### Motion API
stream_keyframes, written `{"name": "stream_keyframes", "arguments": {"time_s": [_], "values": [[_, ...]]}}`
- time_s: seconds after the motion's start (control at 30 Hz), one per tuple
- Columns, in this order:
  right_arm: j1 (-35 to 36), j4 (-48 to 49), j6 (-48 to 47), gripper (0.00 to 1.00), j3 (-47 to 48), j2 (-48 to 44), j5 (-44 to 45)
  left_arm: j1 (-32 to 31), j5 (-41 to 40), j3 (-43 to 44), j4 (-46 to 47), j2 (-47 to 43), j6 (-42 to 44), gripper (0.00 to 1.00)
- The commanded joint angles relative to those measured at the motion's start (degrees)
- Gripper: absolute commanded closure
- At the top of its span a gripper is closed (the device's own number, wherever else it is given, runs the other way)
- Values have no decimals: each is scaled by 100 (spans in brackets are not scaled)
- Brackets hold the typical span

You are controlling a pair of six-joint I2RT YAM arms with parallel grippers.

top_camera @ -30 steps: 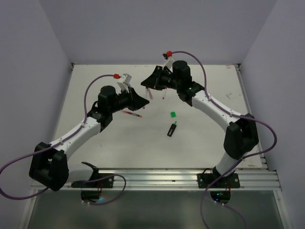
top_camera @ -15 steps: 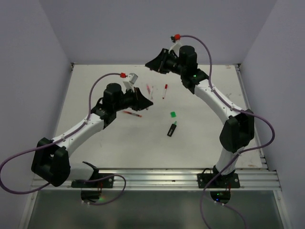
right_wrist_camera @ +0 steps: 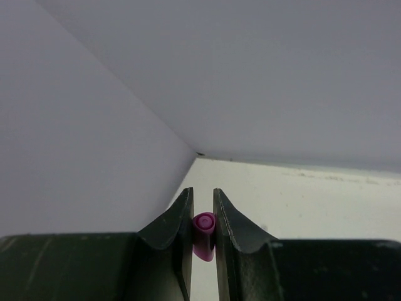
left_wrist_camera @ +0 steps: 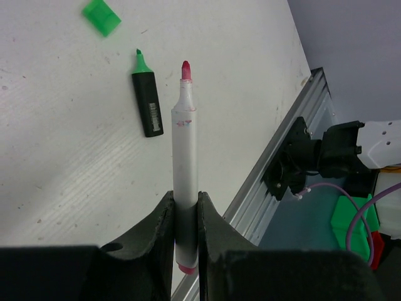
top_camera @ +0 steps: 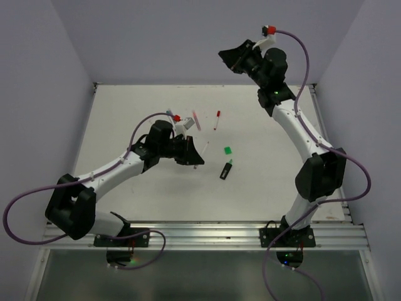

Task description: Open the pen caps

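My left gripper (top_camera: 190, 154) is shut on a whitish pen (left_wrist_camera: 185, 157), its bare magenta tip pointing out past the fingers, held over the table middle. My right gripper (top_camera: 228, 56) is raised high near the back wall and shut on a small magenta cap (right_wrist_camera: 203, 235). The uncapped green-and-black highlighter (top_camera: 225, 169) lies on the table, also in the left wrist view (left_wrist_camera: 146, 103). Its green cap (top_camera: 228, 150) lies apart just behind it, also in the left wrist view (left_wrist_camera: 101, 15). A red pen (top_camera: 217, 119) and a pink pen (top_camera: 197, 119) lie further back.
The white table (top_camera: 125, 113) is boxed by grey walls at the left, back and right. An aluminium rail (top_camera: 219, 233) runs along the near edge and shows in the left wrist view (left_wrist_camera: 269, 169). Purple cables loop off both arms.
The grippers were together over the back of the table. The right gripper has lifted up and back with the magenta cap. The left gripper has moved nearer with the pen.
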Motion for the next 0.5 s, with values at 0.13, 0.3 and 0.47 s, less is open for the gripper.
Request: {"name": "stream_keyframes", "arguments": {"time_s": [0.13,0.3,0.47], "values": [[-141,-1127,-526,100,-1713,-1067,858,-40,-243,124,134,249,107,100],[-193,-2340,-923,100,-2654,-1410,1421,-84,-525,106,161,460,151,100],[-238,-3000,-1020,100,-3068,-1192,1492,-84,-631,71,187,557,186,100]]}}
